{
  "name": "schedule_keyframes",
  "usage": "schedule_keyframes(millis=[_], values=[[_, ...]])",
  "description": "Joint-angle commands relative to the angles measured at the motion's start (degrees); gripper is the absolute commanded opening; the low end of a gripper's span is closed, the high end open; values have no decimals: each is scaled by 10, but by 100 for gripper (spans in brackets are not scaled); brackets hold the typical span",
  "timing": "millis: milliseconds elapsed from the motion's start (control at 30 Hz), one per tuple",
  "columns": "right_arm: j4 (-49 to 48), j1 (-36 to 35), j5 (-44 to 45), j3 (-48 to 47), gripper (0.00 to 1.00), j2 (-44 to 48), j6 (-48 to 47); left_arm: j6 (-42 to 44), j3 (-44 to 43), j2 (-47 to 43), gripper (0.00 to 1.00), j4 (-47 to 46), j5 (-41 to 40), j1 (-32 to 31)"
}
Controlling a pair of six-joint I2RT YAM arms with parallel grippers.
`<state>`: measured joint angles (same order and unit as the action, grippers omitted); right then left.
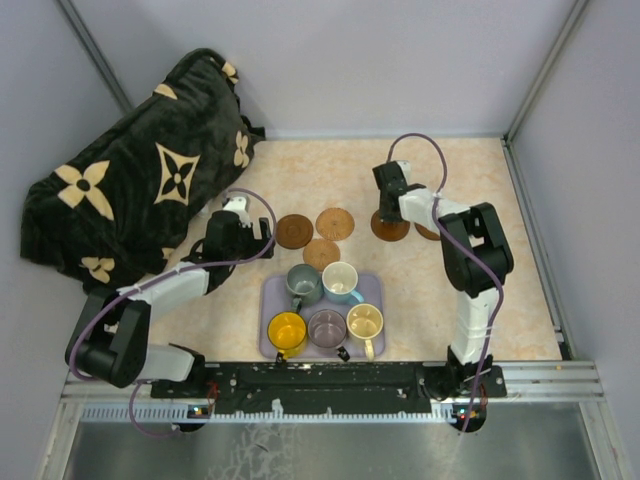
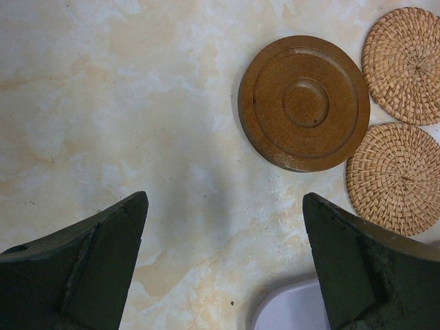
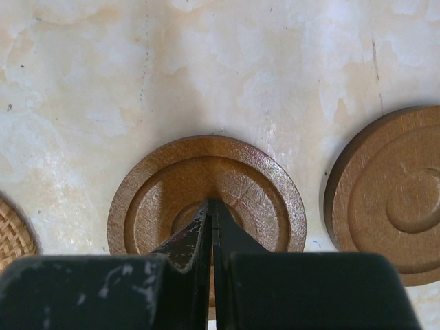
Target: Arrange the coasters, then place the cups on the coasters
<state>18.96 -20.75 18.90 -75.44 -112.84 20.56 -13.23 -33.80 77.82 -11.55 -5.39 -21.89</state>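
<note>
Five coasters lie on the marble table. A dark wooden one (image 1: 294, 231) and two woven ones (image 1: 335, 222) (image 1: 321, 254) are left of centre. My left gripper (image 2: 223, 206) hovers open over bare table just left of them, nothing between its fingers. My right gripper (image 3: 211, 203) is shut, its tips on the middle of another wooden coaster (image 3: 254, 179), with a further wooden coaster (image 3: 388, 196) to its right. The cups, grey-green (image 1: 303, 283), light blue (image 1: 341, 282), yellow (image 1: 287, 333), purple-grey (image 1: 327, 327) and cream (image 1: 365, 323), stand on the tray.
The lavender tray (image 1: 372, 290) sits at the near centre, its corner (image 2: 289, 313) showing between my left fingers. A black cushion with tan flowers (image 1: 130, 180) fills the back left, close behind the left arm. Grey walls enclose the table.
</note>
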Motion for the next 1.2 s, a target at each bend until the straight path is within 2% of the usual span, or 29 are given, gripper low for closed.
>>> schedule_keyframes(millis=[0, 367, 900, 1033, 1167], values=[[22, 7, 0, -13, 0, -36, -13, 8, 0, 5, 100, -4, -7, -3], [8, 7, -24, 1, 0, -23, -23, 8, -2, 12, 100, -4, -10, -4], [14, -8, -36, -16, 0, 85, -56, 17, -13, 19, 100, -13, -16, -4], [18, -32, -38, -13, 7, 116, -59, 11, -26, 23, 100, -17, -1, -4], [4, -63, -90, -13, 22, 117, -68, 19, -36, 33, 100, -27, 7, -4]])
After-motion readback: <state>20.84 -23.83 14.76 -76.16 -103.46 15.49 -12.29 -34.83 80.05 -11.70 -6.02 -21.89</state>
